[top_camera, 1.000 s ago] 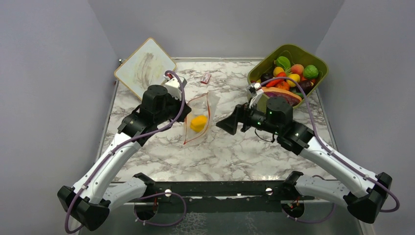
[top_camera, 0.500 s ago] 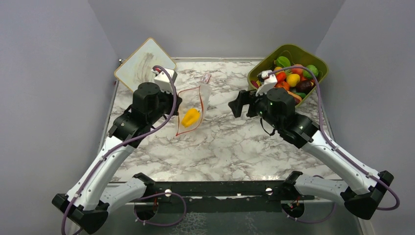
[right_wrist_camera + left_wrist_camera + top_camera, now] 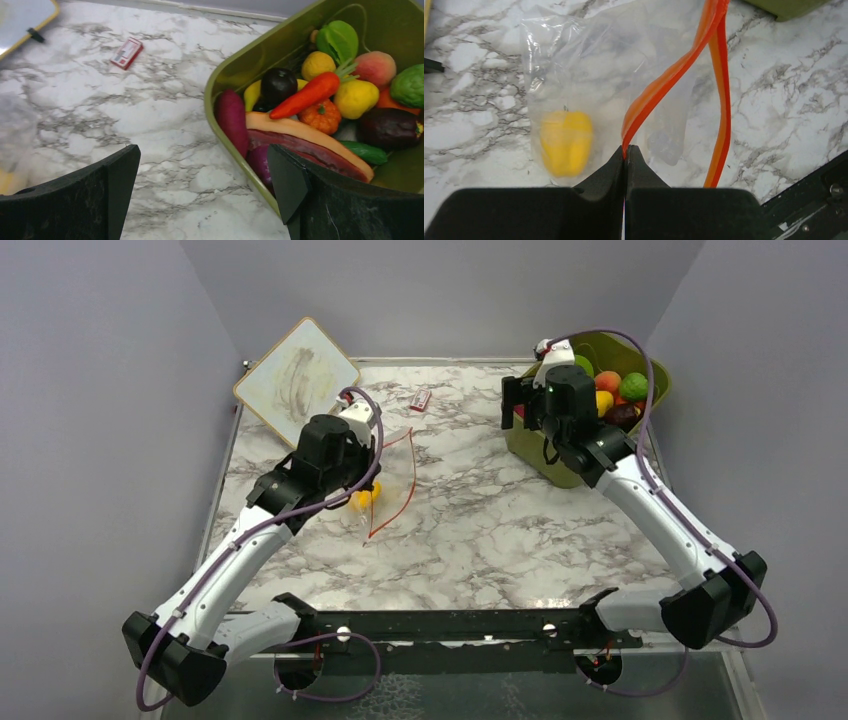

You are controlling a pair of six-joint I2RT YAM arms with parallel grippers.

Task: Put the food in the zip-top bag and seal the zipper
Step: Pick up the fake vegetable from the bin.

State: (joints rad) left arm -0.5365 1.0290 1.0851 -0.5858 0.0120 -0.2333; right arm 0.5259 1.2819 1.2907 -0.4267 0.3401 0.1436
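The clear zip-top bag [image 3: 594, 65] hangs from my left gripper [image 3: 625, 150], whose jaws are shut on one side of its orange-red zipper [image 3: 674, 75]. The zipper's other side [image 3: 723, 100] hangs apart, so the mouth is open. A yellow piece of food [image 3: 565, 142] lies inside the bag, and shows in the top view as yellow food [image 3: 362, 498] beside my left gripper [image 3: 365, 480]. My right gripper [image 3: 205, 185] is open and empty over the near rim of the olive-green tub [image 3: 225, 75]. The tub holds more food: a carrot [image 3: 310, 92], a purple sweet potato [image 3: 231, 117] and several others.
The tub [image 3: 560, 465] sits at the table's back right corner. A small red-white packet [image 3: 420, 399] lies at the back middle. A whiteboard [image 3: 297, 375] leans at the back left. Grey walls close in on both sides.
My right gripper swung from beside the bag back to the tub and opened fully. My left gripper shifted with the bag, and the yellow piece now lies close under it.
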